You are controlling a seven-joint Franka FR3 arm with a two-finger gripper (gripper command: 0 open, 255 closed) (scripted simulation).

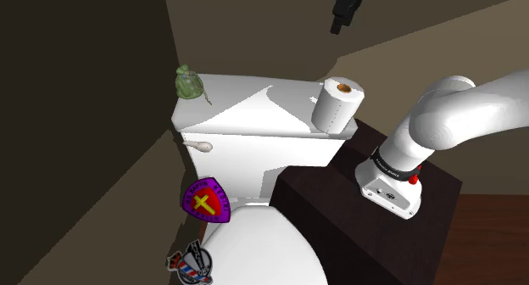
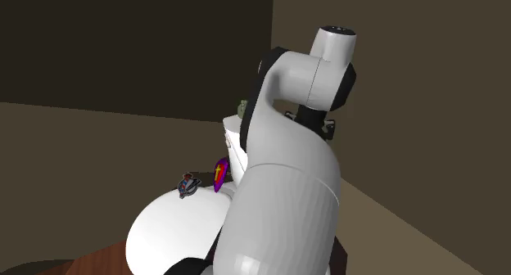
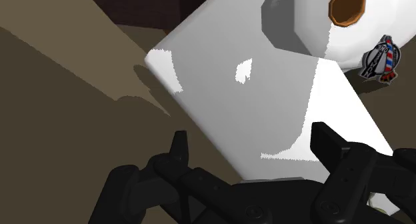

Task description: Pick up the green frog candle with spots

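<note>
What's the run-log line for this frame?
phase: pre-grasp | gripper: open, empty, above tank lid | green frog candle: on lid corner, untouched | toilet roll: standing on lid

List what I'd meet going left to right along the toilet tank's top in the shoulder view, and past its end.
On the tank lid: green frog candle → toilet paper roll; past the lid's end → white arm.
</note>
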